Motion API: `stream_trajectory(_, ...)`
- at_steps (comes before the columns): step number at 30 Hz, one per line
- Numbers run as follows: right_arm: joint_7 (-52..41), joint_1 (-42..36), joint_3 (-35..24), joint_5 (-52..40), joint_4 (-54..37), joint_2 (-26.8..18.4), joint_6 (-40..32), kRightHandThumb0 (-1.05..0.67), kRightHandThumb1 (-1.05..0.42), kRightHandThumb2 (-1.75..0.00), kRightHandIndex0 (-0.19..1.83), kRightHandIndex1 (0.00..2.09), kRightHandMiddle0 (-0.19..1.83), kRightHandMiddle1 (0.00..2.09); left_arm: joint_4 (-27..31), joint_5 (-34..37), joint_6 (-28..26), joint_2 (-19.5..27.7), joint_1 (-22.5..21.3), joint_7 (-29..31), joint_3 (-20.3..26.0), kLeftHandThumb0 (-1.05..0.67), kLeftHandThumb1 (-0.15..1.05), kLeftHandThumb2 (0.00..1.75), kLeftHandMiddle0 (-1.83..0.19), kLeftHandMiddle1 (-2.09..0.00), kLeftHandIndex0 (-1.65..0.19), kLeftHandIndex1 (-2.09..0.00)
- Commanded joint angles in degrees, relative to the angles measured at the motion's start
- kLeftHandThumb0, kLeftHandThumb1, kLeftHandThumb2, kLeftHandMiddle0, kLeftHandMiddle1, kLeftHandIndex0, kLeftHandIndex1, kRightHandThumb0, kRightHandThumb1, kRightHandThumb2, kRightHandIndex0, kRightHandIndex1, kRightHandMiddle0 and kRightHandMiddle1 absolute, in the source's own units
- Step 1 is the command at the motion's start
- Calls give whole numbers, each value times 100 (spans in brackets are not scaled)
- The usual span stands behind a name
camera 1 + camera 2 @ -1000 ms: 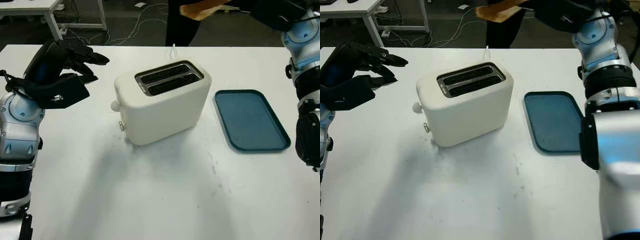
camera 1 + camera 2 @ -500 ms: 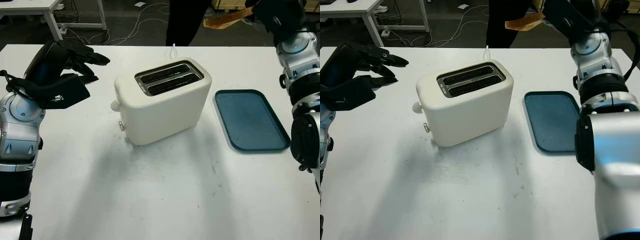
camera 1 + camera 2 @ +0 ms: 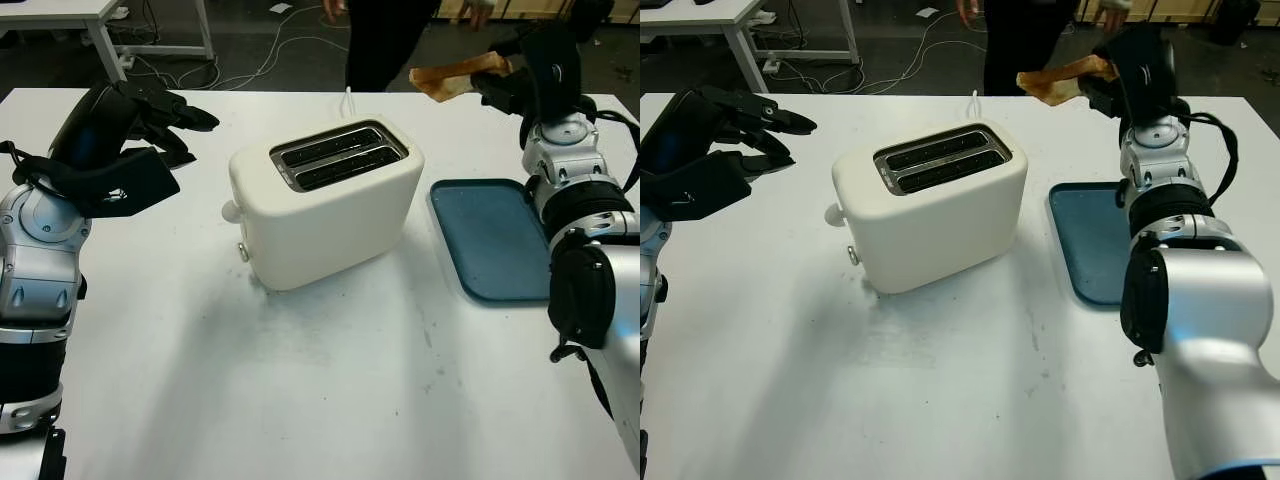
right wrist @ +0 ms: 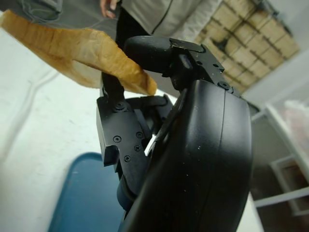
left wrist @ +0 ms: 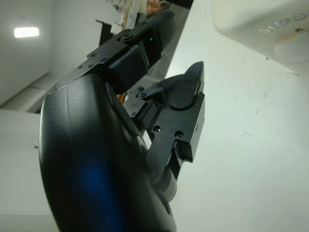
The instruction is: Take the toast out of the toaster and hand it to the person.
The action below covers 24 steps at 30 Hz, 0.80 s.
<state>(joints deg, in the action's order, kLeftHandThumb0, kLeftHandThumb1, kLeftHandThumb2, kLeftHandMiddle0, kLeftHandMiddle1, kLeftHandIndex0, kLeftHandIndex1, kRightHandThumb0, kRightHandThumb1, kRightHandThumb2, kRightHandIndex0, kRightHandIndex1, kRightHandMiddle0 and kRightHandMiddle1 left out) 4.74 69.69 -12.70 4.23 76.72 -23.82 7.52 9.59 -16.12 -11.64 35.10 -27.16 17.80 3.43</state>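
The one slice of golden-brown toast [image 3: 452, 77] is pinched at one end between the fingers [image 4: 145, 50] of the black right hand [image 3: 1130, 70], which is raised above the far right edge of the white bench [image 3: 300, 380]. From the grip the slice juts out level, to the left along the bench's far edge, in front of the person in dark clothes [image 3: 385, 35] standing behind it. In the right wrist view one finger lies over the slice's upper face and another presses from beneath, so most of the toast hangs free beyond them.

One cream plastic two-slot toaster [image 3: 325, 205] stands near the middle of the bench, both slots dark. One blue rectangular tray [image 3: 495, 240] lies flat to its right, by the right edge, partly covered in the right eye view by the silver right arm.

The black left hand [image 3: 125, 140] hovers above the bench's left edge, well apart from the toaster, open and holding nothing. Cables trail over the floor beyond the far edge.
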Motion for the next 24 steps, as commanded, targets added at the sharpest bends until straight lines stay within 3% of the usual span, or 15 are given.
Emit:
stream_trajectory(1,-75,-51,-183,-216,-6,59,-69,1,-92,-13,64,175,38,174,67,-26,-46,5,17,28,-25,8,84,0,-85,-68,-105,0)
stream_trajectory(9,-51,-42,-523,-531,-24,236,-164,2,-92,-23,62,175,35,175,57,-34,-65,-1,-5,26,-43,6,84,0,-86,-68,-105,0)
stream_trajectory(24,-214,-75,-707,-704,-33,298,-113,7,-92,-26,70,175,33,175,76,-7,-76,11,34,31,-10,5,84,0,-85,-69,-105,0)
